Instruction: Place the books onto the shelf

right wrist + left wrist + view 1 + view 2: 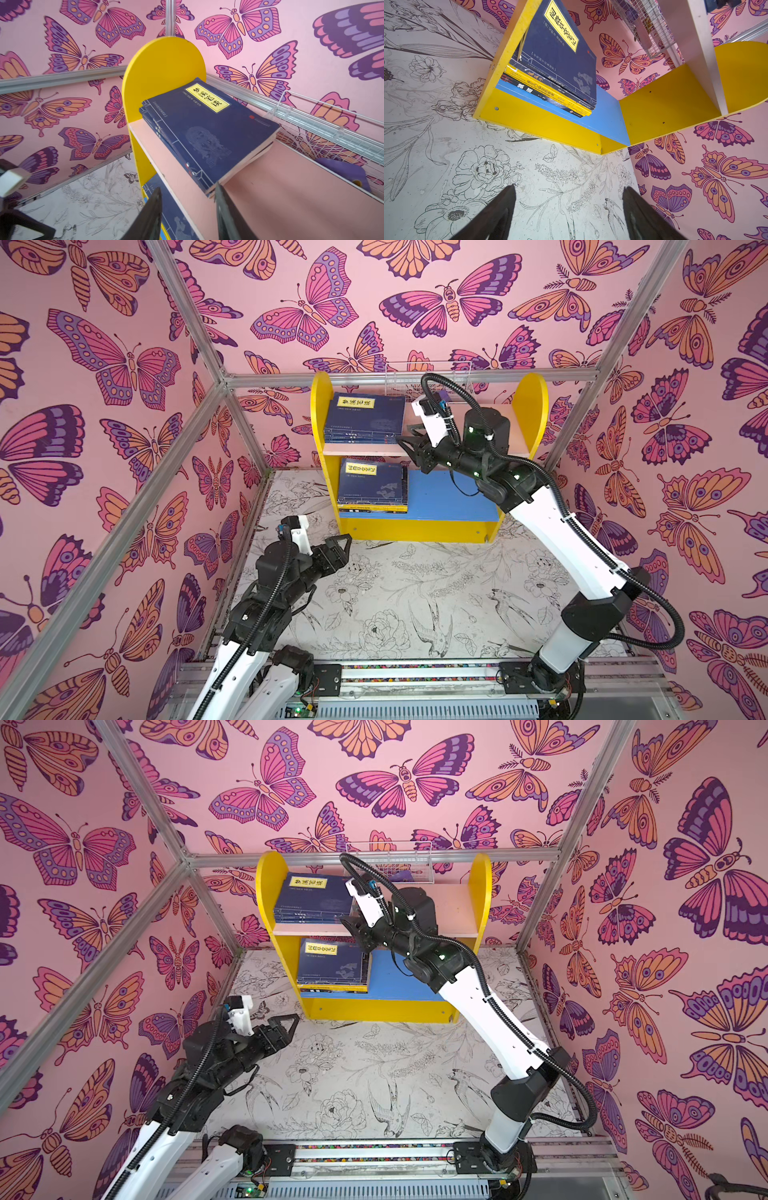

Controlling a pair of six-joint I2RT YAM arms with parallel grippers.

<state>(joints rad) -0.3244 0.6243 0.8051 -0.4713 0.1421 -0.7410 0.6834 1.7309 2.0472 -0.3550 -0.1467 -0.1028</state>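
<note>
Books lie in two flat stacks on the shelf [536,406]: in both top views the upper stack [365,418] sits at the left end of the pink board [515,427], the lower stack [372,485] on the blue board [449,497]; no book shows on the table [415,593]. Right gripper [409,438] hangs at the upper stack's near right corner, jaws partly apart, nothing between them. Left gripper [343,545] hovers low before the shelf, jaws wide, empty. Left wrist view: lower stack [556,62] is staggered, navy cover over yellow and black spines, thin soft paperbacks, glossy; shelf panels smooth painted board, round-topped sides. Right wrist view: upper stack [207,133] sits slightly back from the pink board's front edge, corners fanned; fingertips [220,199] close by that corner, contact uncertain. Risk, as I judge it: a careless pull-back could catch the near corner and drag the slick top book off. Wire basket [332,133] behind the shelf could snag a finger.
</note>
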